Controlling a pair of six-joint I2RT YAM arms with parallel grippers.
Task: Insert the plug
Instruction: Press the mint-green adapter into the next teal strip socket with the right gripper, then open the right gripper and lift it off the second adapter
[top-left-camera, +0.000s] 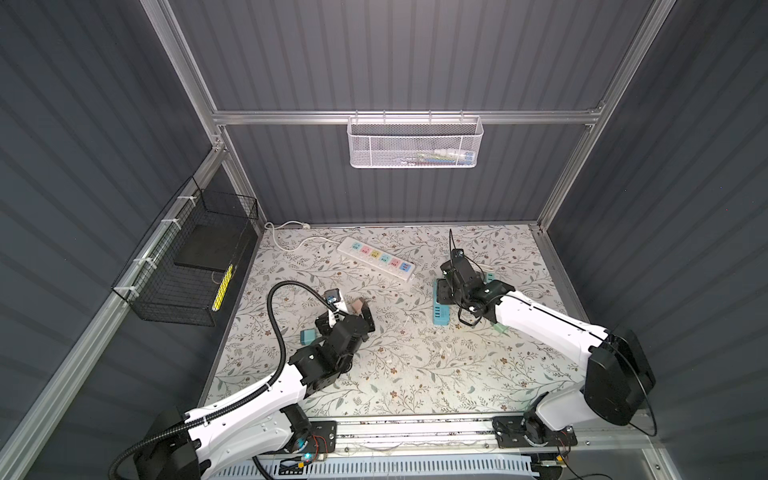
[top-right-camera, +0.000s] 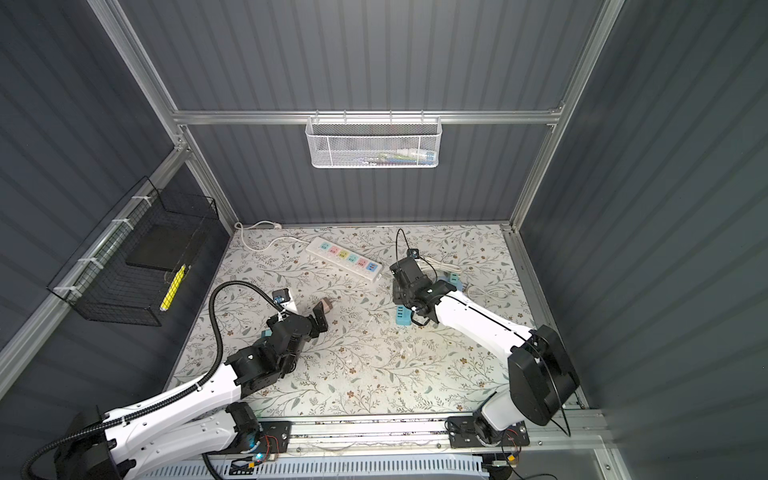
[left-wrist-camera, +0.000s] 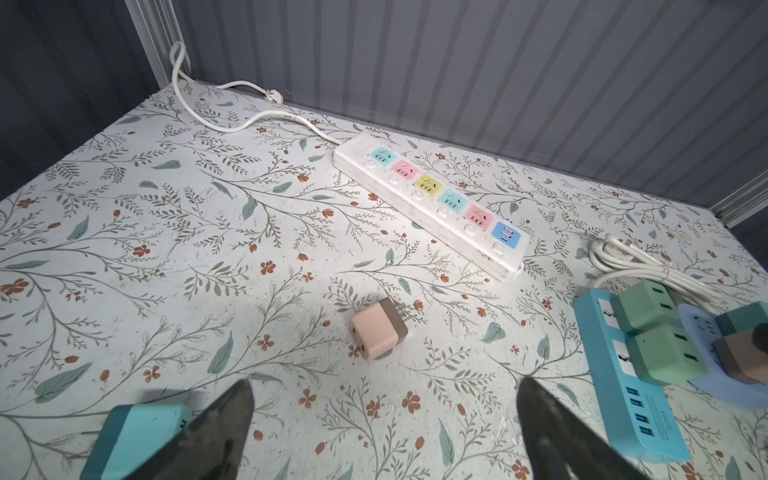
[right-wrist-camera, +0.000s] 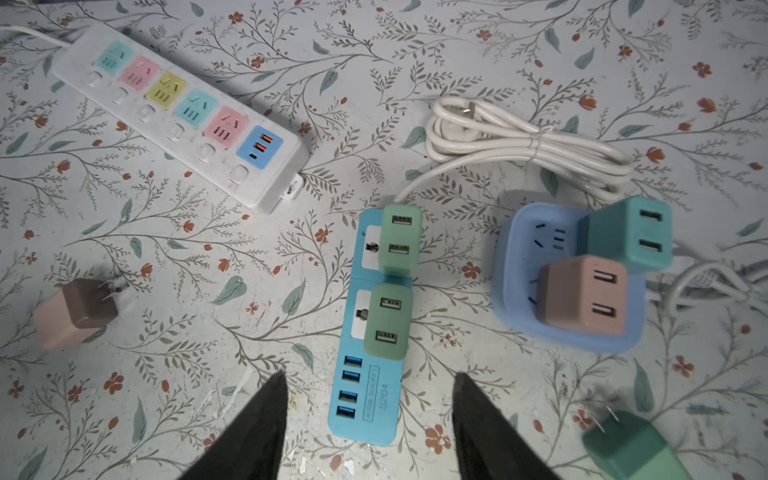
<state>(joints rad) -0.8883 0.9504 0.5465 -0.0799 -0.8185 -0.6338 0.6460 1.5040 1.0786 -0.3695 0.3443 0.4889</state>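
A pink-and-brown plug (left-wrist-camera: 378, 328) lies on its side on the floral table, prongs pointing away, just ahead of my left gripper (left-wrist-camera: 386, 388). That gripper is open and holds nothing; in a top view the plug (top-left-camera: 356, 305) sits by its fingertips. A teal plug (left-wrist-camera: 137, 436) lies beside one left finger. My right gripper (right-wrist-camera: 370, 378) is open above the blue power strip (right-wrist-camera: 365, 415), which carries two green plugs (right-wrist-camera: 388, 320). A pale blue square socket (right-wrist-camera: 515, 257) holds a teal plug (right-wrist-camera: 627, 232) and a pink one (right-wrist-camera: 582, 295).
A white power strip (top-left-camera: 376, 257) with coloured sockets lies across the back of the table, its cord running to the back left corner. A bundled white cord (right-wrist-camera: 528, 141) lies behind the blue sockets. A loose green plug (right-wrist-camera: 631, 449) rests near the right arm. Wire baskets hang on the walls.
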